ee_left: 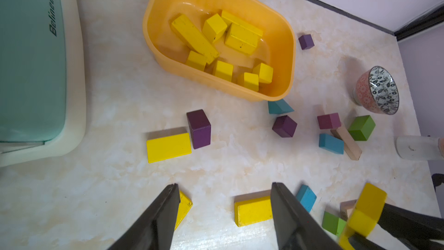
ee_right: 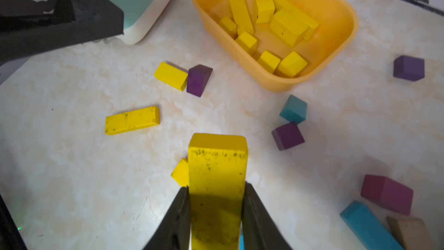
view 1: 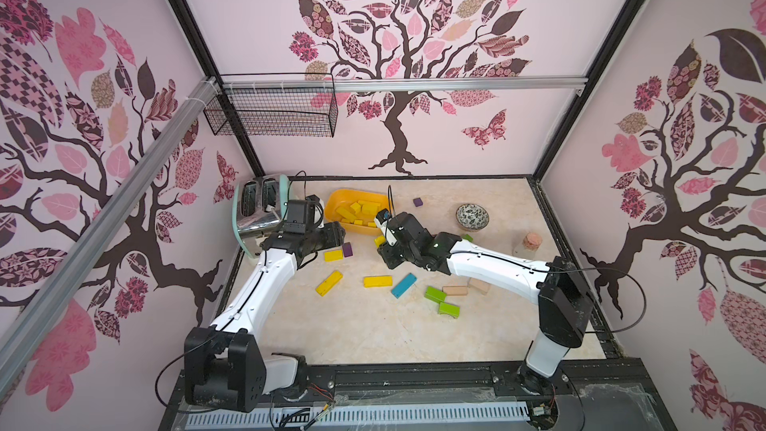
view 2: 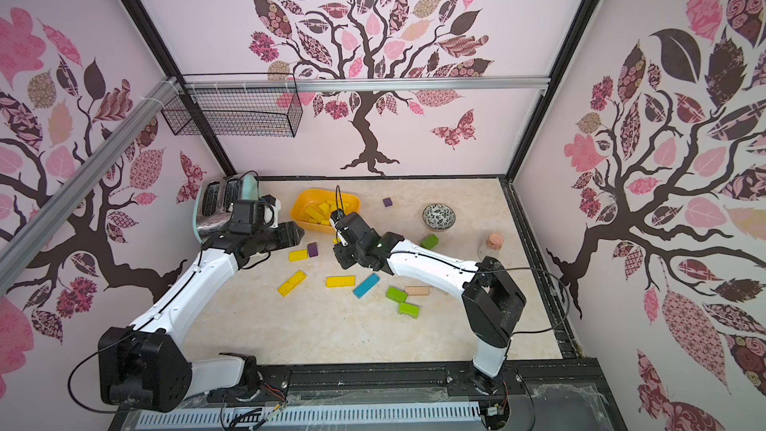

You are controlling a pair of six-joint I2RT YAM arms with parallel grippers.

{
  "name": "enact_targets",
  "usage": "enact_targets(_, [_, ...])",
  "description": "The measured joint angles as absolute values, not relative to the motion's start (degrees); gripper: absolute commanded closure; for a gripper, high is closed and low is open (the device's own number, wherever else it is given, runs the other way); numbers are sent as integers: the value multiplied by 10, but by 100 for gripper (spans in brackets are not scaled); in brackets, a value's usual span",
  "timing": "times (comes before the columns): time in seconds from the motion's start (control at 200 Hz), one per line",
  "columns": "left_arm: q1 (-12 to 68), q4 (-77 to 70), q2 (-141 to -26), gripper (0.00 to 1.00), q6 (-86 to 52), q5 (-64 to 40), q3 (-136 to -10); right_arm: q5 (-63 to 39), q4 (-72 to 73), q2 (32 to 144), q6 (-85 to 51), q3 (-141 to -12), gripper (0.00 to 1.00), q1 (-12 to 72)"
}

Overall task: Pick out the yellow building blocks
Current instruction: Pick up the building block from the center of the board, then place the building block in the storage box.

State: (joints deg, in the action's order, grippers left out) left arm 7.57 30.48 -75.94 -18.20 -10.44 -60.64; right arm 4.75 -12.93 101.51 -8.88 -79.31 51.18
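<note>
The only lettering that can be read is the brand name "Belinee", in dark slanted letters on the mint-green side panel of the toaster (ee_left: 31,68). In the right wrist view the same word is cut off after its first letters.

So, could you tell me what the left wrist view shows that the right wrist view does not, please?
Only the left wrist view shows the patterned ceramic bowl, the green wooden cube, and that the left gripper is open and empty. Only the right wrist view shows both jaws of the right gripper pressed against a scuffed yellow wooden bar. Both show the orange-yellow plastic tub holding yellow building blocks, the mint-green toaster, and a short yellow block touching a purple block.
</note>
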Motion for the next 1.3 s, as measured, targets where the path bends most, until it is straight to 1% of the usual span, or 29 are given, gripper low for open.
enact_targets(0.24, [63,270,-820,33,-182,-69,-699,41,-31,1093,-74,-863,79,485])
enact_targets(0.425, [62,238,-873,33,-182,-50,-744,30,2,1148,-66,-926,79,453])
enact_targets(0.66, [58,222,-936,34,-176,-55,-805,21,50,1189,-46,-968,79,423])
enact_targets(0.88, [14,215,-967,35,-186,-115,-808,6,95,1249,-25,-1004,77,410])
enact_targets(0.995, [-9,216,-968,35,-191,-125,-797,-17,119,1285,-35,-1022,77,403])
enact_targets(1.16, [-8,219,-967,35,-198,-145,-778,-57,141,1348,-77,-1067,76,380])
enact_targets(1.301, [-6,215,-967,35,-223,-180,-771,-98,144,1402,-118,-1135,72,366])
